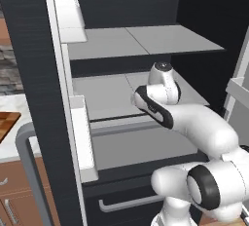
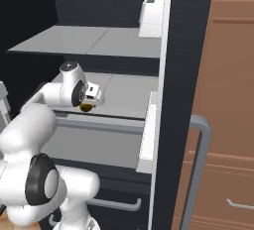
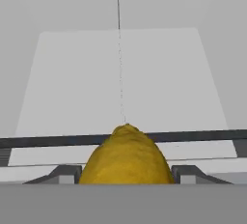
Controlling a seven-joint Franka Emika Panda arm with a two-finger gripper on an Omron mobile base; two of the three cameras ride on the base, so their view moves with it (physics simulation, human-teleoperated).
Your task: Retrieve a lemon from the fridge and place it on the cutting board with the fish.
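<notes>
Gripper (image 2: 88, 102) half closed on the lemon (image 3: 126, 156), fruit sitting between both fingertips (image 3: 65, 174) above the grey middle shelf (image 2: 124, 95) of the open fridge (image 2: 184, 50), probably held so for carrying out toward the board.

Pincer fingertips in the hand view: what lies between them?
The lemon sits between both fingertips of the pincer, above the fridge shelf.

No text, label, brand or number can be read on the fridge (image 1: 39, 74) or its shelves (image 2: 99, 43), as far as these coarse views allow.
</notes>
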